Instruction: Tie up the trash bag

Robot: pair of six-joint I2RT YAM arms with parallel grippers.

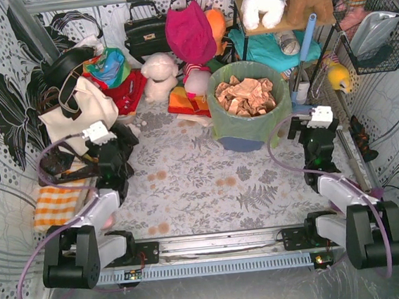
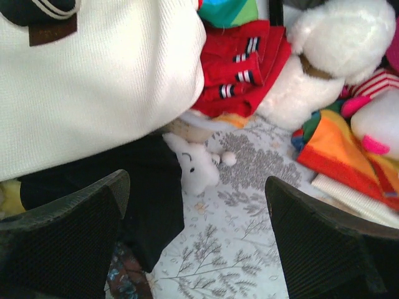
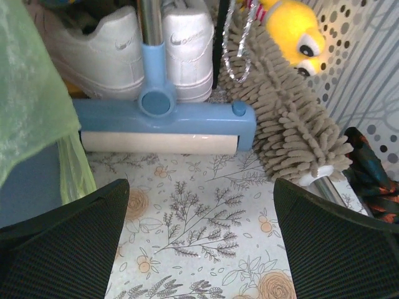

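The trash bag [image 1: 243, 120] is thin light-green plastic lining a blue-grey round bin [image 1: 240, 144] at the back right, its mouth open and folded over the rim, with crumpled tan paper [image 1: 246, 95] inside. The bag's green film [image 3: 28, 106] also fills the left edge of the right wrist view. My right gripper [image 1: 316, 128] hangs just right of the bin, open, nothing between its fingers [image 3: 340, 246]. My left gripper [image 1: 109, 145] is far left, by the cream tote bag [image 1: 76, 112], open and empty.
A blue lint roller [image 3: 163, 124], white sneakers [image 3: 128, 50], a grey chenille duster [image 3: 290, 128] and a yellow toy [image 3: 293, 31] stand behind the right gripper. Plush toys [image 2: 324, 62], red clothes [image 2: 243, 68], a black cloth [image 2: 149, 193] lie before the left gripper. An orange checked cloth [image 1: 58, 204] lies at left.
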